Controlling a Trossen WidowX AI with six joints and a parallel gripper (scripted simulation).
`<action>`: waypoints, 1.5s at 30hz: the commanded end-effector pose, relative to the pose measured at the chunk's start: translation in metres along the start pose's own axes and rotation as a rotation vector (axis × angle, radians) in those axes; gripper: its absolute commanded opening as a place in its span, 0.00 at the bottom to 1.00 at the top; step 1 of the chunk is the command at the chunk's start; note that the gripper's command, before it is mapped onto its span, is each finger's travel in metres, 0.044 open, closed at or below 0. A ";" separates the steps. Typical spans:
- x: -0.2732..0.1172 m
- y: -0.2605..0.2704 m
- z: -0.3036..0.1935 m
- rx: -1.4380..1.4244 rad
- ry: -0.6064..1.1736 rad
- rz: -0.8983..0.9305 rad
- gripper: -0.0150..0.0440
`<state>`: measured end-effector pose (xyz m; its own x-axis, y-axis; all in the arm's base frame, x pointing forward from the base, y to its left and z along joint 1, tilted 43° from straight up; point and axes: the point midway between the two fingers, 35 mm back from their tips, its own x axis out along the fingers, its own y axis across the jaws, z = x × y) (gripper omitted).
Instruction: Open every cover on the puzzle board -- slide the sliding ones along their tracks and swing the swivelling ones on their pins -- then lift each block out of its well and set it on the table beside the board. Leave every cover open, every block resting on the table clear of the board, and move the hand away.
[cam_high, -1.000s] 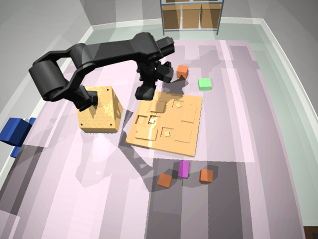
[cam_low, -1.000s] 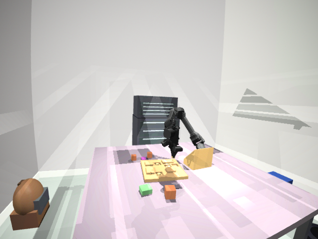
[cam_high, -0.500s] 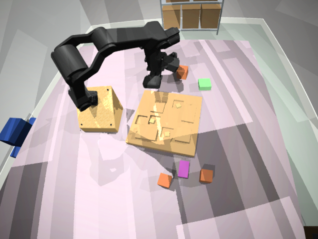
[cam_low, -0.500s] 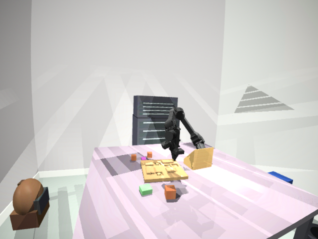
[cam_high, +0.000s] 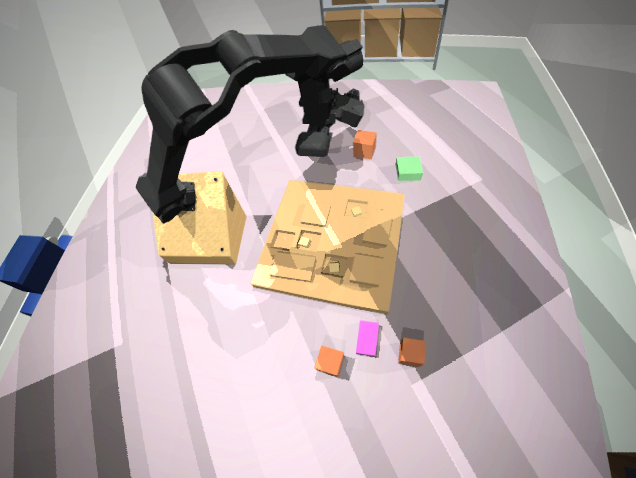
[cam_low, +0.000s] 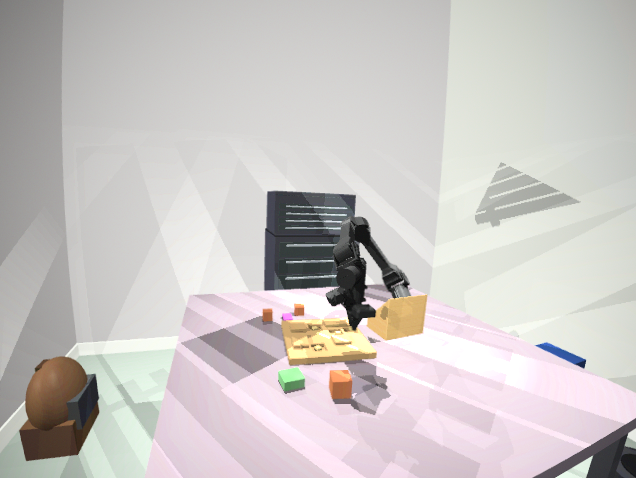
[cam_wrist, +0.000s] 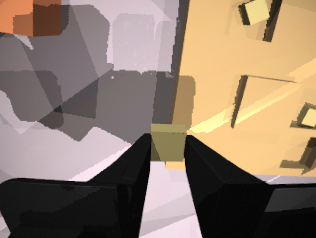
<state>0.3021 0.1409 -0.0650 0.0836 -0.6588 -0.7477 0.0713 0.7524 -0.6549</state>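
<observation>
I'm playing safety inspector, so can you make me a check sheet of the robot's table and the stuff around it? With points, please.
Surface: pinkish table (cam_high: 205, 411) (cam_low: 231, 436), striped with shadows.
Job's things: puzzle board (cam_high: 329, 295) (cam_low: 329, 357) (cam_wrist: 215, 60) lies flat; yellowish block (cam_wrist: 168, 145) is held in the jaws.
Clutter: three orange blocks, a green block (cam_high: 409, 168) (cam_low: 291, 379) and a magenta block (cam_high: 367, 338) (cam_low: 287, 316) around the board; whether they belong to the job, cannot tell.
Gripper (cam_wrist: 167, 141): jaws shut on the yellowish block.
Cables: nothing seen.
Surroundings: shelf rack (cam_high: 437, 48), dark drawer cabinet (cam_low: 275, 213).
</observation>
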 end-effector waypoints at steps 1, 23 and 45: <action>0.002 0.013 -0.001 0.006 0.007 0.001 0.39; 0.024 0.061 -0.006 0.009 0.006 -0.003 0.39; 0.060 0.062 -0.005 0.009 0.005 -0.003 0.39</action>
<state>0.3081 0.1537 -0.1468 0.0812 -0.6532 -0.7528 0.0888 0.7571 -0.6473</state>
